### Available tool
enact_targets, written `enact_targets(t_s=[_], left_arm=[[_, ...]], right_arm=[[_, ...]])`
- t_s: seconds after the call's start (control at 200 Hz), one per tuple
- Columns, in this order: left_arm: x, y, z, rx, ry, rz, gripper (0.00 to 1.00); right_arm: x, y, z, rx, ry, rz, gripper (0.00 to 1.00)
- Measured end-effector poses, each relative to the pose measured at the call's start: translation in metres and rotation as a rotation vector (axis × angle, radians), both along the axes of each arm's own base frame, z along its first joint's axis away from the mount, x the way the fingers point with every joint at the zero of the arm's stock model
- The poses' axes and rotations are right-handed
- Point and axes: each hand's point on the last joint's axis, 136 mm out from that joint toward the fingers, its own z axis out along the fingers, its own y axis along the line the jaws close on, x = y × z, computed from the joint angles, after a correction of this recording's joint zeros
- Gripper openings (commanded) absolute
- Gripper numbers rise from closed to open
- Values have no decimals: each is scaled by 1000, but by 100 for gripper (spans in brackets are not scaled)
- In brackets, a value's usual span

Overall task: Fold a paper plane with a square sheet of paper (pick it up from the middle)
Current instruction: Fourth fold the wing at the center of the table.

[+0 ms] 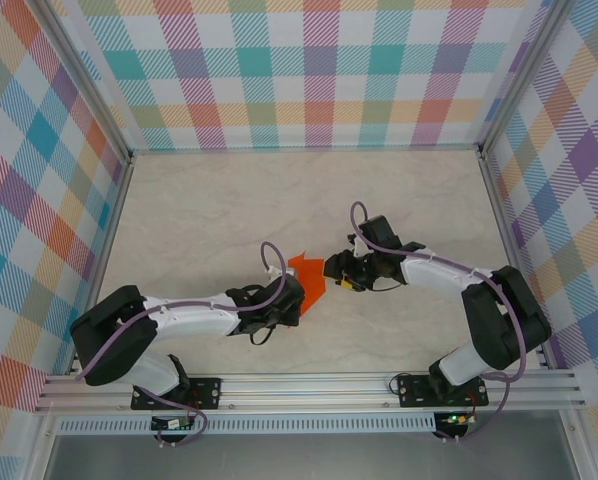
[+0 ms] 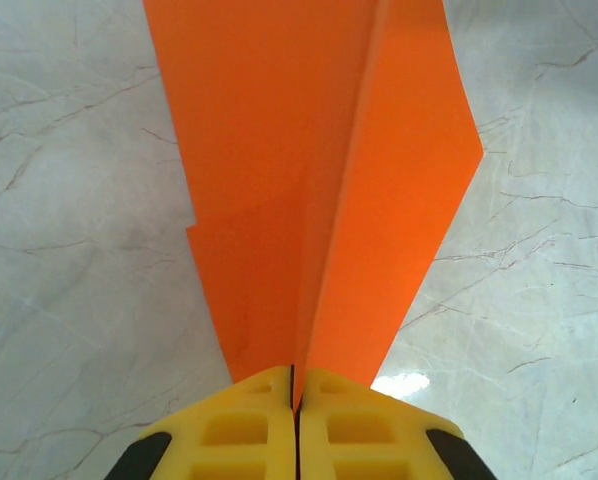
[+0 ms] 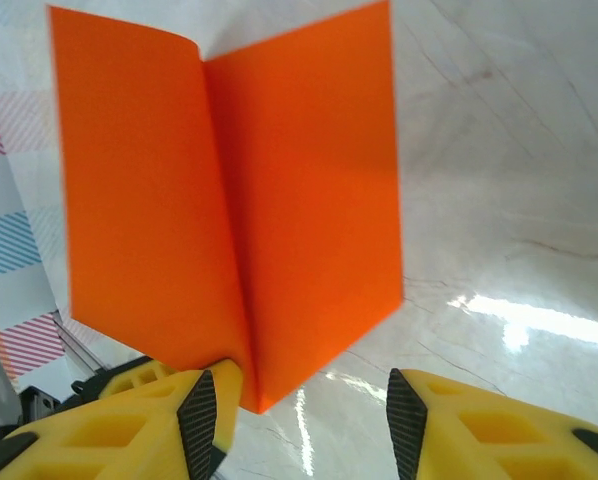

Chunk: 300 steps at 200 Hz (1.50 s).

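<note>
Yellow fingers (image 2: 239, 425) of the left gripper (image 2: 297, 390) meet flush at the bottom of the left wrist view. They are clenched on the centre crease of the paper plane (image 2: 309, 180), whose orange wings fan out to either side above the marbled table (image 2: 69, 250). Seen from its own wrist, the right gripper (image 3: 304, 410) has its jaws parted, with the plane's lower corner just beside one pad but not pinched. From overhead, the plane sits between the two grippers near the middle of the table and appears lifted clear of the surface. The creased, winged shape suggests the folding is essentially done and the pick-up is in hand. What seems left is for the right arm to take hold of the plane as well.
</note>
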Motion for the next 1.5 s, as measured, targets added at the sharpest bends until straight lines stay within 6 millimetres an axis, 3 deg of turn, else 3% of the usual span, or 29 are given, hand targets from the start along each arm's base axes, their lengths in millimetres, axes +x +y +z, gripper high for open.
enact_targets(t_s=[0.615, 0.8, 0.97, 1.205, 1.385, 1.5], left_arm=[[7, -9, -2, -246, 103, -39, 7], [7, -11, 3, -266, 100, -49, 7], [8, -12, 10, -275, 81, -61, 8], [4, -6, 4, -226, 88, -86, 9], [2, -3, 2, -202, 93, -93, 17], [3, -3, 2, -200, 87, -95, 21]], right_arm=[[-10, 26, 8, 65, -26, 45, 42], [-11, 30, -9, 48, 14, 44, 38], [-10, 32, -23, 35, 49, 41, 28], [2, 44, -34, 41, 70, 53, 24], [-2, 45, -52, 17, 115, 51, 21], [-1, 48, -52, 28, 114, 48, 21]])
